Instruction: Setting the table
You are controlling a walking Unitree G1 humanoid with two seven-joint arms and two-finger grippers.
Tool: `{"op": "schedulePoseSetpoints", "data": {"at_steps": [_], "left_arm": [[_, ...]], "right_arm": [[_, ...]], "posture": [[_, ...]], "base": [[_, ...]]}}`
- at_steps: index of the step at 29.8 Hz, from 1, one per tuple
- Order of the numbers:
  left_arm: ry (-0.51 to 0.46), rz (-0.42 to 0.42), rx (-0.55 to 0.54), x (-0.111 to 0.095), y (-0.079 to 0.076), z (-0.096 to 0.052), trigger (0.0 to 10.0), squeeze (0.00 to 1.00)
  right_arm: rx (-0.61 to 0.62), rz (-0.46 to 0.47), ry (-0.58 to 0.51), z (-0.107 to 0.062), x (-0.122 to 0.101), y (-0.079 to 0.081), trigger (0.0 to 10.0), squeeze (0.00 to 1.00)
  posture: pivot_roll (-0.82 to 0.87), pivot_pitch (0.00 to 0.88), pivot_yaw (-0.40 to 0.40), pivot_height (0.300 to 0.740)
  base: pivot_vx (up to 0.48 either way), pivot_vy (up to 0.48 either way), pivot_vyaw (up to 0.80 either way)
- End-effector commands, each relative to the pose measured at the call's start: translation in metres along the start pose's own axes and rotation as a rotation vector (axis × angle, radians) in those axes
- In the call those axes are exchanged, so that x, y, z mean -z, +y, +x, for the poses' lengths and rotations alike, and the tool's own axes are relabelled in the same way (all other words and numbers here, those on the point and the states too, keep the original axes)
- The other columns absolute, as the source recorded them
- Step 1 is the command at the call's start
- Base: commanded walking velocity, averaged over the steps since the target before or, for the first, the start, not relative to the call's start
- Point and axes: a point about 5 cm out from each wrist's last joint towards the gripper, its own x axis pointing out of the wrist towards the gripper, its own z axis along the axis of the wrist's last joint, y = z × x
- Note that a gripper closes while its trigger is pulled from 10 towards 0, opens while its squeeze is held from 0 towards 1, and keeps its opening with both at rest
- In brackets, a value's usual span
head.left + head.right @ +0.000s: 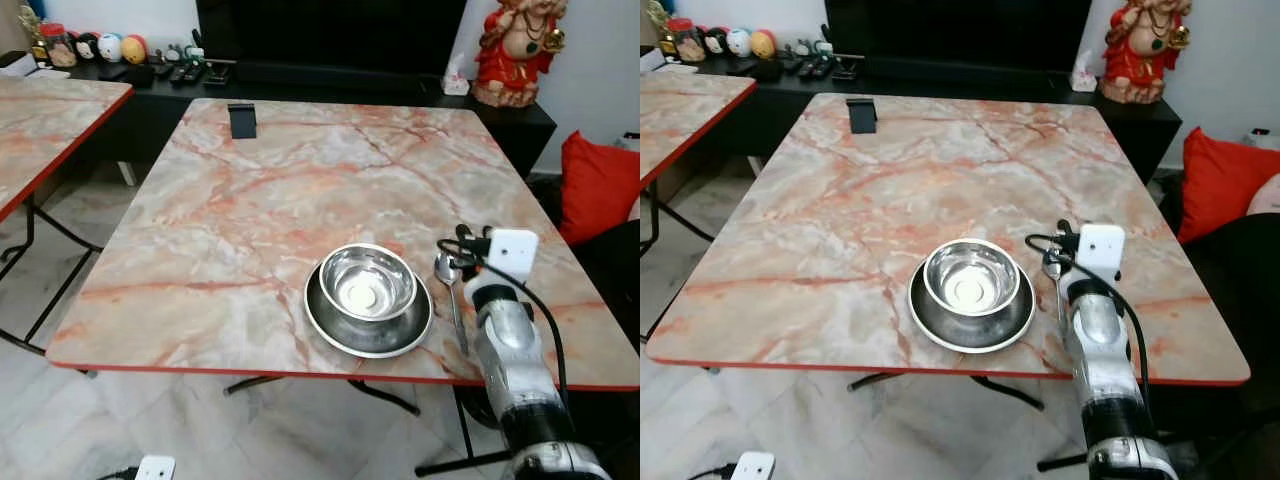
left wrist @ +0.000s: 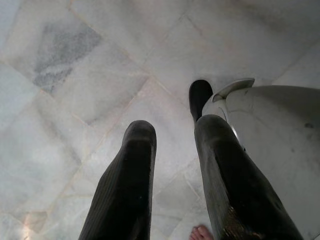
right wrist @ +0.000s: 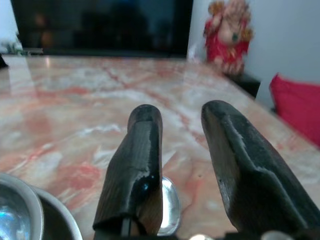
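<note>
A steel bowl (image 1: pixel 366 282) sits inside a steel plate (image 1: pixel 330 325) near the front edge of the marble table (image 1: pixel 250 200). Just right of the plate lies a steel spoon (image 1: pixel 455 305), handle towards the front edge. My right arm (image 1: pixel 510 350) reaches over that edge, directly above the spoon. In the right wrist view my right gripper (image 3: pixel 182 112) is open and low over the tabletop, with the spoon's bowl (image 3: pixel 170 205) on the table under one finger (image 3: pixel 137 165). My left gripper (image 2: pixel 172 135) hangs open over the pale tiled floor.
A small black stand (image 1: pixel 242 120) is at the table's far left. A second marble table (image 1: pixel 40 130) stands to the left, across a floor gap. A red cushion (image 1: pixel 595 185) lies to the right. Behind are a dark sideboard (image 1: pixel 300 85) and a red statue (image 1: pixel 515 50).
</note>
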Motion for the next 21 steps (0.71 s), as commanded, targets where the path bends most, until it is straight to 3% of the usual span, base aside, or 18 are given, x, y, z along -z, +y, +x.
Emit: {"op": "schedulePoseSetpoints", "data": {"at_steps": [1, 6, 14, 21], "left_arm": [[0.016, -0.004, -0.011, 0.005, 0.001, -0.001, 10.0, 0.00], [0.020, -0.004, -0.015, 0.008, 0.003, -0.002, 10.0, 0.00], [0.010, 0.015, -0.031, 0.009, 0.010, -0.003, 10.0, 0.00], [0.011, 0.042, -0.039, 0.009, 0.015, -0.004, 10.0, 0.00]], "right_arm": [[0.023, 0.010, -0.075, -0.005, -0.012, -0.001, 10.0, 0.00], [0.035, 0.000, -0.100, -0.018, -0.012, 0.000, 10.0, 0.00], [0.091, -0.011, -0.044, -0.051, 0.004, -0.006, 10.0, 0.00], [0.153, -0.019, -0.030, -0.063, 0.006, -0.006, 10.0, 0.00]], "posture": [[0.08, 0.000, -0.062, 0.715], [0.07, 0.000, -0.050, 0.715], [0.04, 0.000, 0.012, 0.715], [-0.02, 0.000, 0.044, 0.715]], "base": [[0.000, 0.000, 0.00], [0.000, 0.000, 0.00], [0.000, 0.000, 0.00], [0.000, 0.000, 0.00]]}}
